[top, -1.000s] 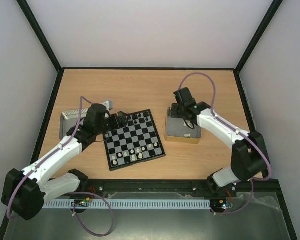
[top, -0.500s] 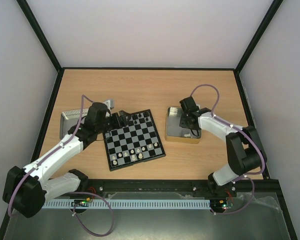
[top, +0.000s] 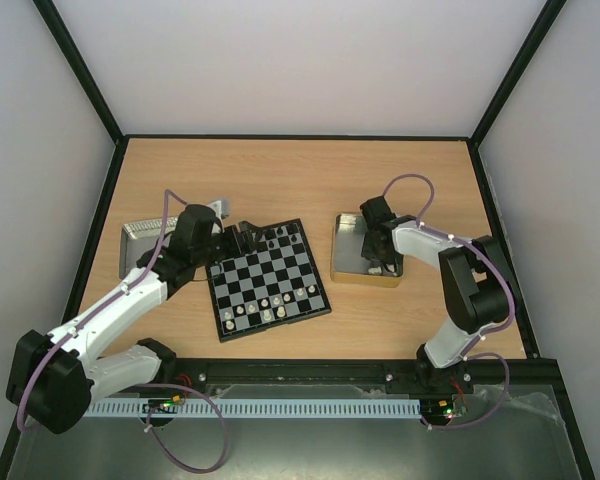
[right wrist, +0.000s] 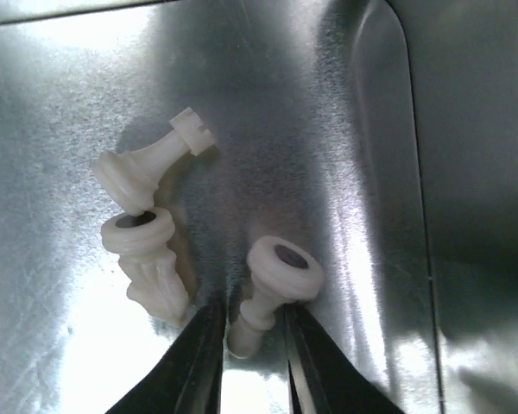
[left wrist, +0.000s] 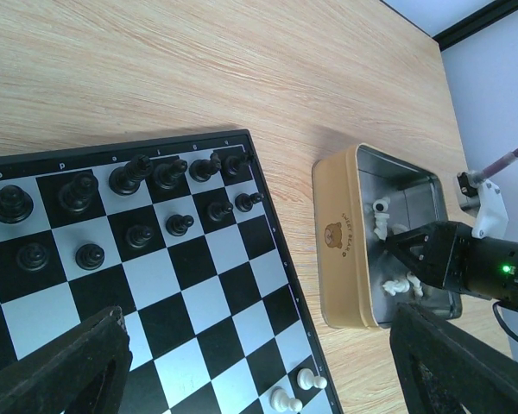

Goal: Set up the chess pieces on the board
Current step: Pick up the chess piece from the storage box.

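Note:
The board lies at table centre. Black chess pieces fill its far rows and white ones stand along its near edge. My left gripper hovers open over the board's back-left corner, and nothing sits between its fingers. My right gripper is down inside the gold tray. Its jaws have closed in on a white pawn that lies on its side, one finger at each flank. Two more white pieces lie just left of it.
A silver tray sits at the left, partly hidden behind my left arm. The gold tray's wall stands close to the board's right edge. Black-framed walls enclose the table.
My right gripper has dropped from above the gold tray onto its floor and narrowed its jaws around the lying pawn. The left arm has barely moved.

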Tool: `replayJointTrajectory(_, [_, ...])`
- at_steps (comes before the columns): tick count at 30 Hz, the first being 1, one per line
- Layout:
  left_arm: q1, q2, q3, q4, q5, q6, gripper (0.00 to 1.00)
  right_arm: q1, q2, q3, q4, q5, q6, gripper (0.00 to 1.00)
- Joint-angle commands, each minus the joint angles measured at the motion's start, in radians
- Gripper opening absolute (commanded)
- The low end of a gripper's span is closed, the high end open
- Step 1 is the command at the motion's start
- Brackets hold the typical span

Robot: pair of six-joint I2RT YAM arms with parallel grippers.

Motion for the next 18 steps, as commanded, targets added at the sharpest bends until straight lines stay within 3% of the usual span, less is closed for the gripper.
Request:
replayJointTrajectory(1, [0.006,-0.005,0.034,0.006,0.006,0.008,0.83,-0.017,0.023,0.004,0.008,0.018,-0.005,0.16])
replayJointTrajectory(4, [0.006,-0.009,0.033,0.004,0.005,0.009,0.84,-0.019,0.009,-0.001,0.023,0.013,-0.007,0.08])
replayJointTrajectory(12, [0.006,-0.027,0.030,0.035,0.044,0.010,0.83,-0.019,-0.171,-0.008,0.073,-0.002,-0.030,0.05])
replayJointTrajectory(18, [0.006,-0.044,0.024,0.110,0.136,0.001,0.84,-0.018,-0.326,-0.031,0.182,-0.279,-0.097,0.05])
